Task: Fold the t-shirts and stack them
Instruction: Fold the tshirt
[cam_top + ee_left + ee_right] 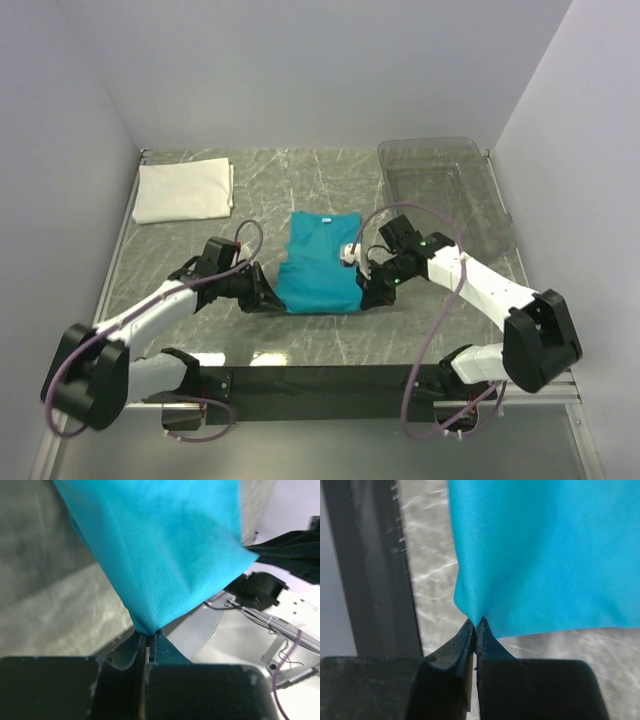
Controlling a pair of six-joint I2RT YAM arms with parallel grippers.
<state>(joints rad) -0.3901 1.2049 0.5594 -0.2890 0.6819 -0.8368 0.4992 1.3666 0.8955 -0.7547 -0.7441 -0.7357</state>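
The teal-blue t-shirt (318, 262) lies narrowed on the middle of the marble table, collar and label toward the back. My left gripper (275, 298) is shut on its near left corner; in the left wrist view the cloth (165, 555) rises out of the pinched jaws of that gripper (148, 639). My right gripper (362, 298) is shut on the near right corner, where the teal cloth (545, 555) runs into this gripper's (476, 625) closed tips. The white t-shirt (184, 190) rests folded at the back left.
A clear plastic bin (445, 190) stands at the back right of the table. The black base rail (310, 380) runs along the near edge between the two arm bases. Grey walls close in on the sides and the back.
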